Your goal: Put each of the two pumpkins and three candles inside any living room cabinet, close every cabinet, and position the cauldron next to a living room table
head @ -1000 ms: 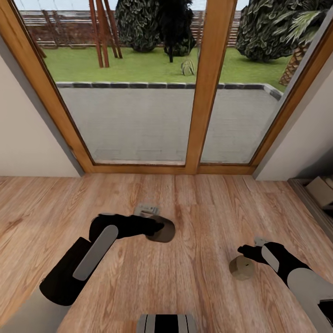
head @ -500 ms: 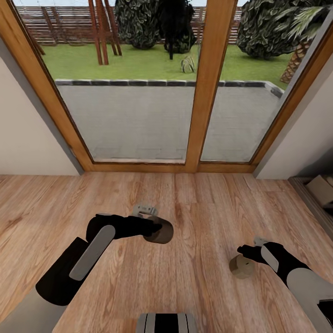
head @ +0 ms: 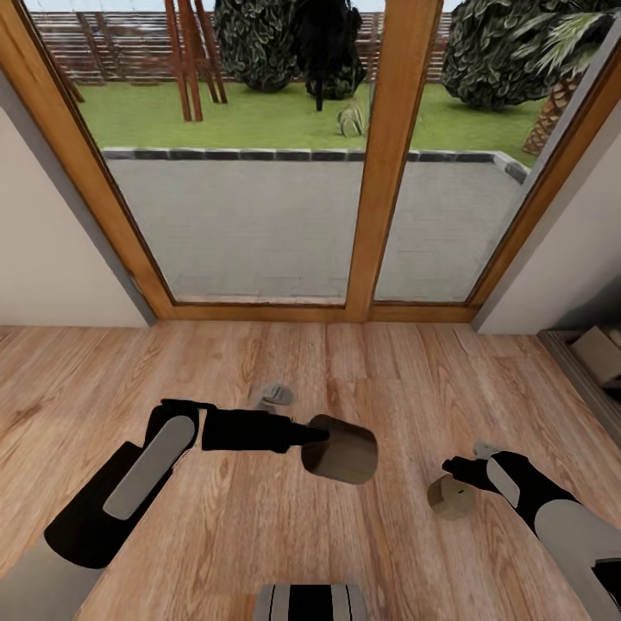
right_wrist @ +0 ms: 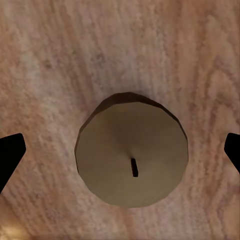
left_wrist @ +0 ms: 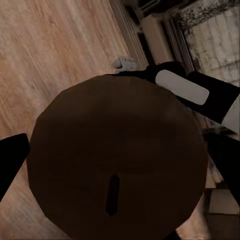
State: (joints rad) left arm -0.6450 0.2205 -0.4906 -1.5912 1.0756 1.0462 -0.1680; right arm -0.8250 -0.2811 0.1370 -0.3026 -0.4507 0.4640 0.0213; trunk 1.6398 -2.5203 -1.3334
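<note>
Candles in both end effectors, facing the glass doors

Left arm (head: 129,483) reaches from the lower left of the head view toward the middle, its end effector (head: 312,440) clamped on a candle (head: 340,448) that lies tilted on its side, curved side turned toward the camera, just below the centre of the frame. In the left wrist view that candle (left_wrist: 117,162) shows as a dark brown disc with a short black wick, and one black fingertip (left_wrist: 11,160) shows on each side of it. A small grey part of the arm (head: 277,394) shows just above the forearm.

Right of centre, low in the head view, a second candle (head: 450,498) hangs above the wooden floor (head: 371,379), touching the right end effector (head: 461,483), whose arm (head: 561,526) enters from the lower right corner. In the right wrist view this candle (right_wrist: 132,162) sits between two black fingertips (right_wrist: 10,155), which stand apart from its sides; whether they grip it I cannot tell.

Across the upper half of the head view stand wood-framed glass doors (head: 392,164) with a paved patio (head: 259,224) and lawn beyond. At the right edge, a pale box (head: 599,355) rests in a low unit.
</note>
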